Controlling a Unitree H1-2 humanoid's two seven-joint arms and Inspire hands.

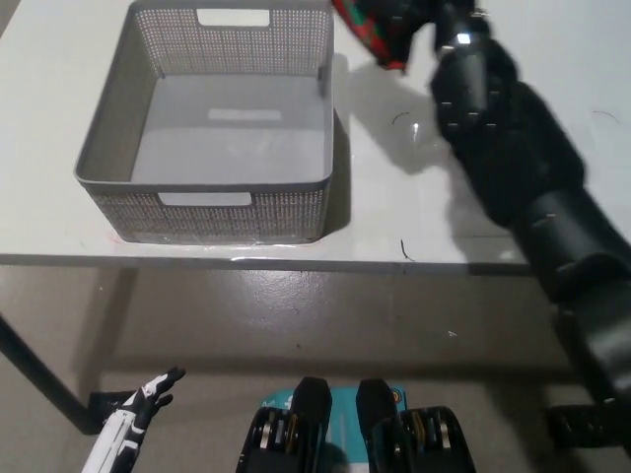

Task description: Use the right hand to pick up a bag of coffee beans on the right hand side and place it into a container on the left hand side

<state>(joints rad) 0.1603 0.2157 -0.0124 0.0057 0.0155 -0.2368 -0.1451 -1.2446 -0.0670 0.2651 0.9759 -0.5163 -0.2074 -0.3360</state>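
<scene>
A red and green coffee bag (373,30) hangs in the air at the top of the head view, just right of the grey mesh basket's (108,128) right rim. My black right hand (419,15) is shut on the bag, its top cut off by the frame edge. The black forearm stretches from the lower right across the white table (414,217). The basket stands empty on the table's left half. My white left hand (138,409) rests low at the bottom left, below the table edge, fingers apart.
The table's front edge runs across the middle of the view, with grey floor below it. A dark table leg (35,379) slants at the lower left. A small black mark (403,248) lies near the front edge.
</scene>
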